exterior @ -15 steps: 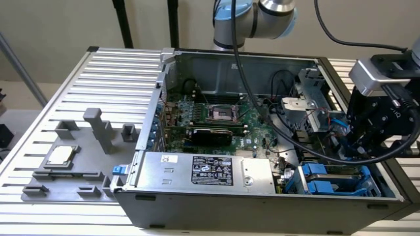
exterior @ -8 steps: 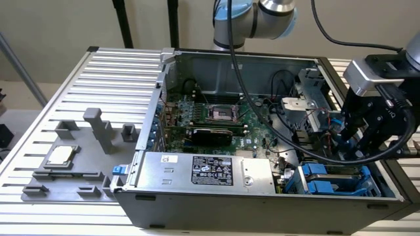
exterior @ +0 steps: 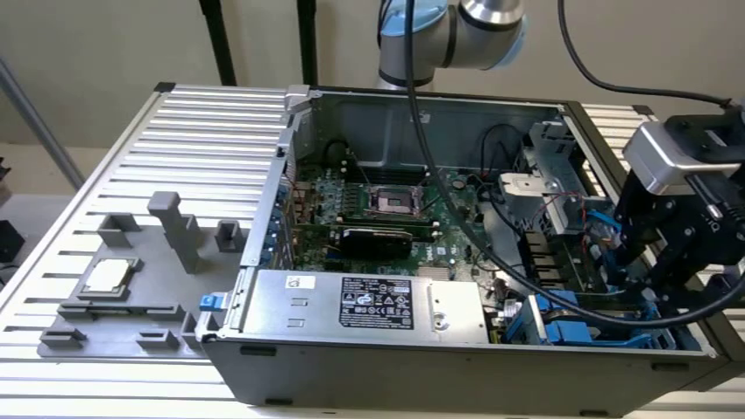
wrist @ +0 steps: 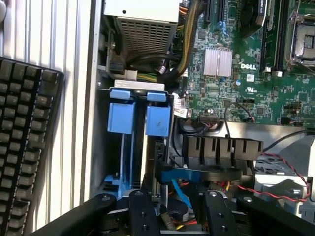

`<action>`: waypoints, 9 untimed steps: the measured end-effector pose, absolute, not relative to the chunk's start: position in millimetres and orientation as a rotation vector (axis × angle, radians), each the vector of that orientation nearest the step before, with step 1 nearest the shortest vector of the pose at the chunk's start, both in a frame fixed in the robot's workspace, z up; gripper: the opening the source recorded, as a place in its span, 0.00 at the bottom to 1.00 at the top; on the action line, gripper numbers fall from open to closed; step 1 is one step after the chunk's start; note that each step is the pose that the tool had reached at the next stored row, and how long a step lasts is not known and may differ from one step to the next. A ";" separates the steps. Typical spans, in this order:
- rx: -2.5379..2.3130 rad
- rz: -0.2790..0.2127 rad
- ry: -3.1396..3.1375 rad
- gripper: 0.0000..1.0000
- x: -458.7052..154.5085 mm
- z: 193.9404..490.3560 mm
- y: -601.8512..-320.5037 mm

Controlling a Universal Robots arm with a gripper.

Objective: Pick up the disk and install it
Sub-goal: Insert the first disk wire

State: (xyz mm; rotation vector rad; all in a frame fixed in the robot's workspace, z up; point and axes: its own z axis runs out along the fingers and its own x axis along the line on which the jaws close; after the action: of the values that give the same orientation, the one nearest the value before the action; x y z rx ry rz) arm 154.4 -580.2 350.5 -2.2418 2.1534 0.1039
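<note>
Closest in, black end effector [wrist: 179, 216], cropped at the frame edge, fingers [wrist: 142, 216] spread apart with nothing pinched between them. Through the gap, a thin blue cable [wrist: 180, 195].

Beneath everything, ribbed silver metal surface [exterior: 105, 166]. On it, open grey computer case [exterior: 466, 371] lying on its side. On the exterior view's right, partly masked by the end effector's black body and a grey camera housing [exterior: 681, 155]. Inside, green motherboard [exterior: 385, 205]. Along the wall nearest the exterior camera, large silver box [exterior: 361, 305] with a black-and-white label.

In the wrist view, black keyboard [wrist: 24, 147] just outside the case wall, cut off at the edge. At the exterior view's left, grey plastic fixture [exterior: 128, 297] carrying a small square silver chip [exterior: 107, 277].

Standing on edge in the corner bay beside the silver box, the disk [wrist: 158, 120], a flat hard drive in bright blue plastic rails. Blue tabs plain to see, silver-grey metal body mostly hidden down the slot. Near the end effector, not touching it.
</note>
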 end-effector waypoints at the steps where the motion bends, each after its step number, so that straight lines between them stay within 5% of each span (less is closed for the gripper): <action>1: -2.242 0.104 2.153 0.43 154.4 350.5 -583.6; 9: -2.217 0.153 2.128 0.43 160.0 350.6 -593.7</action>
State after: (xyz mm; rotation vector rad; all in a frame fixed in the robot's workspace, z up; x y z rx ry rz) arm 160.0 -593.7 350.6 -2.2166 2.1281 0.1531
